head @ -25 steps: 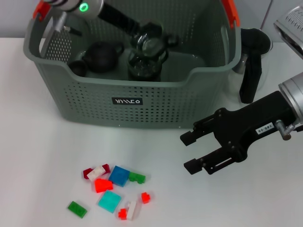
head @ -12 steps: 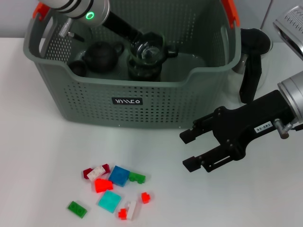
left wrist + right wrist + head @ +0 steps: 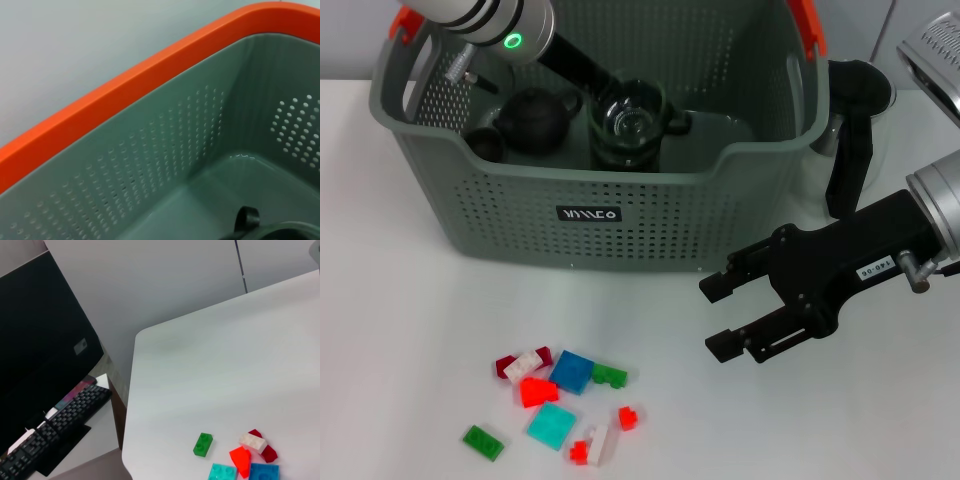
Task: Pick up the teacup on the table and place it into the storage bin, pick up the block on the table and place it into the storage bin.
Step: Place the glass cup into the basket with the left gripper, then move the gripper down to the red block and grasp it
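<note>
Storage bin (image 3: 650,215): grey-green, dotted all over with perforations, orange-red handle ends, black label with white lettering. Teacup (image 3: 628,125) inside: dark, glassy. Teapot (image 3: 533,118) beside it: black. Blocks (image 3: 560,400) on white table (image 3: 400,300): red, white, blue, teal, green. Right gripper (image 3: 712,318): black.

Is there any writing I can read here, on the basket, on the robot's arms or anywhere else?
Black label with white lettering on the front of the storage bin: it seems to show upside down, so I cannot read it with confidence.
Small white sticker on the right gripper: a short code, too small to read.
Keyboard in the right wrist view: keys too blurred to read.
</note>
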